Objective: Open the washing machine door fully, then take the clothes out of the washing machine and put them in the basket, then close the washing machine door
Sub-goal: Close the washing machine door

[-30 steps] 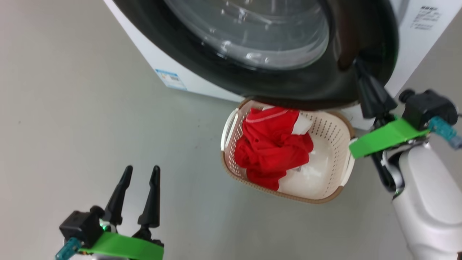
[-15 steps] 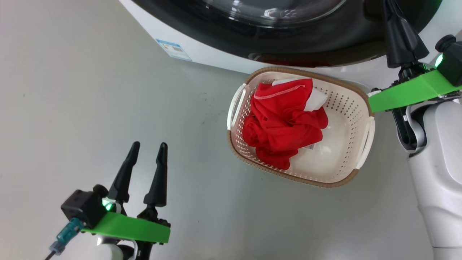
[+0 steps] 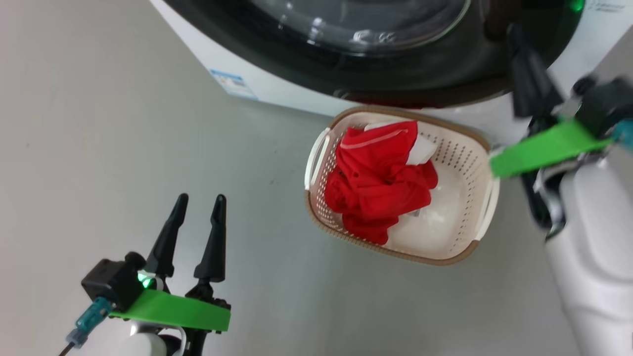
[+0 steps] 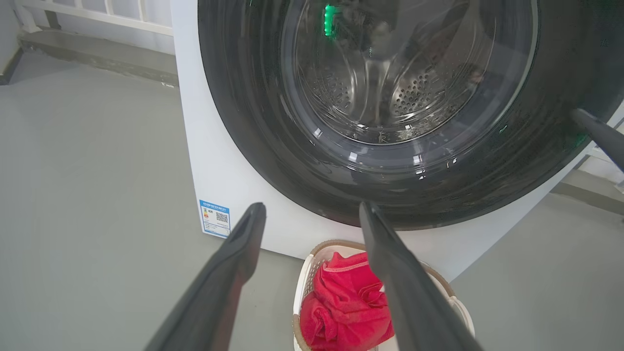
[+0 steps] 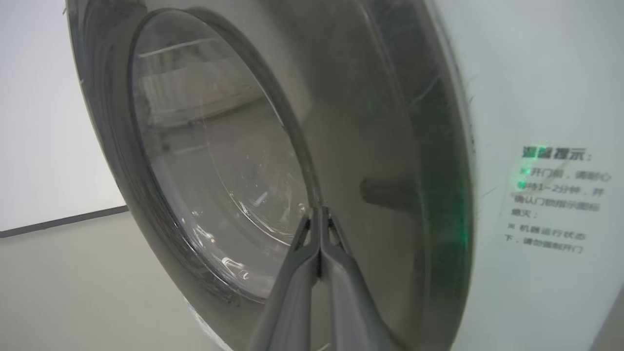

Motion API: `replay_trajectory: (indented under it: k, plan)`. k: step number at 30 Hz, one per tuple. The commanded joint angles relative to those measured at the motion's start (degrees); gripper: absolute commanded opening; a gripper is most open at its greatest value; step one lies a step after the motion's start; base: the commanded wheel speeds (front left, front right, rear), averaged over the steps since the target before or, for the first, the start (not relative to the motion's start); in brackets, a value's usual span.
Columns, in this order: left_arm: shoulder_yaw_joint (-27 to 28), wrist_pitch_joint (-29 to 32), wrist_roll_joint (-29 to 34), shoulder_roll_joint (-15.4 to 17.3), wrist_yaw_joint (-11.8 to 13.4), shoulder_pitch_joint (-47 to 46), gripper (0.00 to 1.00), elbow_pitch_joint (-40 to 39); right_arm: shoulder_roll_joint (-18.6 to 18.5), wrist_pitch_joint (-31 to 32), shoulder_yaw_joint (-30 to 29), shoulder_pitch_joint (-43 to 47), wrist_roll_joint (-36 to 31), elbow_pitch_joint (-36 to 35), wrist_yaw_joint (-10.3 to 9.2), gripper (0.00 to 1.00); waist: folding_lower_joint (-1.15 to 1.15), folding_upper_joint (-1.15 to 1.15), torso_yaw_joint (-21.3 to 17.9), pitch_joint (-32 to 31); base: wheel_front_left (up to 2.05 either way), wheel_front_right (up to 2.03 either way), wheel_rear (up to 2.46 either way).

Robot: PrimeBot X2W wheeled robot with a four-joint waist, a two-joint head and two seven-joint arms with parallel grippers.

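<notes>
The washing machine (image 3: 277, 94) is a white box whose door (image 3: 445, 74), black-rimmed with a clear bowl window, lies against its front. My right gripper (image 3: 514, 32) is shut, its tips pressed on the door's black rim (image 5: 390, 146) beside the glass, as the right wrist view shows at the gripper (image 5: 319, 210). The basket (image 3: 462, 153) stands on the floor just below the door, with the red clothes (image 3: 381, 183) bunched in its left half. My left gripper (image 3: 200, 200) hovers open and empty over the floor, left of the basket. In the left wrist view the gripper (image 4: 312, 208) points at the door (image 4: 253, 122) above the clothes (image 4: 341, 307).
Grey floor (image 3: 99, 148) spreads left of and in front of the machine. A blue sticker (image 3: 233, 84) marks the machine's lower front. My pale right forearm (image 3: 593, 257) stands close to the basket's right side. A low ledge and railing (image 4: 97, 53) run behind the machine's left.
The door no longer overhangs the basket's top; it has swung in against the machine, with the shut right gripper following it. The head camera shifted. The left gripper stays open.
</notes>
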Motion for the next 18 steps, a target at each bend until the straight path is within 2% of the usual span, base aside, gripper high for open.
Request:
replay_trajectory:
  k: [1, 3, 4, 5, 6, 7, 8, 18]
  plan:
    - [2.5, -0.7, 0.8, 1.2, -0.3, 1.2, 1.0, -0.9, 1.1, -0.3, 1.8, 2.5, 0.9, -1.2, -0.05, 0.17, 0.0, 0.0, -1.5, -2.4, 0.0, 0.0, 0.0]
    - [2.9, -0.7, 1.2, 1.2, -0.3, 2.0, 1.0, -0.8, 1.6, -0.3, 2.0, 4.7, 1.7, -1.3, -0.05, 0.39, 0.0, 0.0, -2.3, -3.7, 0.0, 0.0, 0.0]
    - [2.9, -0.7, 1.2, 1.2, -0.3, 2.0, 1.0, -0.8, 1.6, -0.3, 2.0, 4.7, 1.7, -1.3, -0.05, 0.39, 0.0, 0.0, -2.3, -3.7, 0.0, 0.0, 0.0]
    - [3.1, -0.7, 1.5, 1.2, -0.3, 2.4, 1.0, -0.7, 1.8, -0.3, 2.0, 5.7, 1.9, -1.4, -0.05, 0.47, 0.0, 0.0, -2.7, -4.4, 0.0, 0.0, 0.0]
    - [3.4, -0.7, 1.8, 1.2, -0.3, 2.8, 1.0, -0.6, 2.1, -0.3, 2.2, 6.7, 2.2, -1.5, -0.05, 0.75, 0.0, 0.0, -3.2, -5.0, 0.0, 0.0, 0.0]
    - [3.7, -0.7, 2.1, 1.2, -0.3, 3.1, 1.0, -0.6, 2.3, -0.3, 2.4, 7.7, 2.4, -1.5, -0.05, 0.93, 0.0, 0.0, -3.6, -5.6, 0.0, 0.0, 0.0]
    - [3.8, -0.7, 2.4, 1.2, -0.3, 3.5, 1.0, -0.5, 2.4, -0.3, 2.5, 8.6, 2.6, -1.5, -0.05, 1.0, 0.0, 0.0, -4.0, -6.2, 0.0, 0.0, 0.0]
    - [4.3, -0.7, 3.3, 3.4, -0.3, 7.6, 1.0, 0.5, 3.7, -0.3, 3.5, 18.3, 4.2, -3.0, -0.05, 1.0, 0.0, 0.0, -8.2, -13.0, 0.0, 0.0, 0.0]
